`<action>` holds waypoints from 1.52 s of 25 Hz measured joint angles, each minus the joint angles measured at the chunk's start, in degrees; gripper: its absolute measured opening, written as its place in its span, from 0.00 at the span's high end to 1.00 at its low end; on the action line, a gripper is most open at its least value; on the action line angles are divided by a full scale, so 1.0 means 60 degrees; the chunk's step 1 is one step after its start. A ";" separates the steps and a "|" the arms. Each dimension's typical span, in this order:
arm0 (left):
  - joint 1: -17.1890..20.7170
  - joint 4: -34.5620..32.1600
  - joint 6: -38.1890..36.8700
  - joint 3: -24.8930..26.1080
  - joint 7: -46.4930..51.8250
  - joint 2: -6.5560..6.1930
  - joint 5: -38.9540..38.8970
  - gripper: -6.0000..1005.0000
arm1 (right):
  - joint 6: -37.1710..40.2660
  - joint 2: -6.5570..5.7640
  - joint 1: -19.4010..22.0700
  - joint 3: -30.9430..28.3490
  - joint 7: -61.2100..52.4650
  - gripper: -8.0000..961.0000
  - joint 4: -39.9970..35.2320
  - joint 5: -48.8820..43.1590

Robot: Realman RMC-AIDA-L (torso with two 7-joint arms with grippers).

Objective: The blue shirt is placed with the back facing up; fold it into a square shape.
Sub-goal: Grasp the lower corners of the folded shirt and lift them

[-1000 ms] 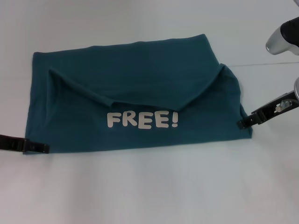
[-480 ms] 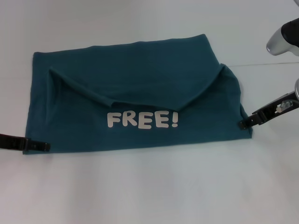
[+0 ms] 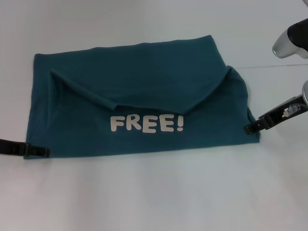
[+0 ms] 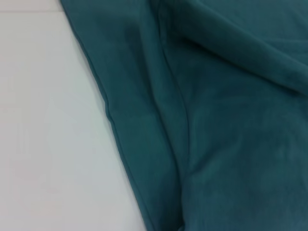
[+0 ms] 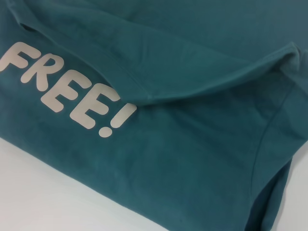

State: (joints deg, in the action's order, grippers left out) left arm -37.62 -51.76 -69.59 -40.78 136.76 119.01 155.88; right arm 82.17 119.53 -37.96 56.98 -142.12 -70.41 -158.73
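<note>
White table (image 3: 159,192), plain. Shirt (image 3: 139,86) lies flat across its middle, folded into a wide band, "FREE!" lettering (image 3: 147,123) facing up near the front edge. Left gripper (image 3: 42,152) sits at the shirt's near left corner, arm cut off by the frame. Right gripper (image 3: 250,128) sits at the near right corner. Cannot tell for either whether the fingers pinch cloth; wrist views show only fabric.
</note>
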 joint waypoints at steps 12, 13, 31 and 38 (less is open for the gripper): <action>-0.0005 0.0034 0.0291 0.0001 -0.0004 0.0050 0.0037 0.15 | 0.0000 0.0000 0.0028 0.0010 0.0000 0.17 0.0016 -0.0001; -0.0007 0.0064 0.0328 0.0000 -0.0003 0.0050 0.0037 0.15 | 0.0001 0.0000 0.0028 0.0011 0.0000 0.17 0.0026 0.0000; -0.0102 0.0465 0.0702 0.0013 0.0000 0.0041 0.0271 0.16 | -0.0009 0.0014 0.0011 0.0146 0.0000 0.17 0.0144 0.0000; -0.0286 0.0880 0.0727 0.0074 -0.0002 -0.0031 0.0270 0.17 | -0.0030 0.0015 0.0029 0.0142 0.0000 0.17 0.0148 0.0000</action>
State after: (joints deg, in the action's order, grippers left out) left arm -39.34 -46.48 -65.23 -40.33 136.74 118.83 157.49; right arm 81.99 119.62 -37.78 57.83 -142.12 -69.52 -158.73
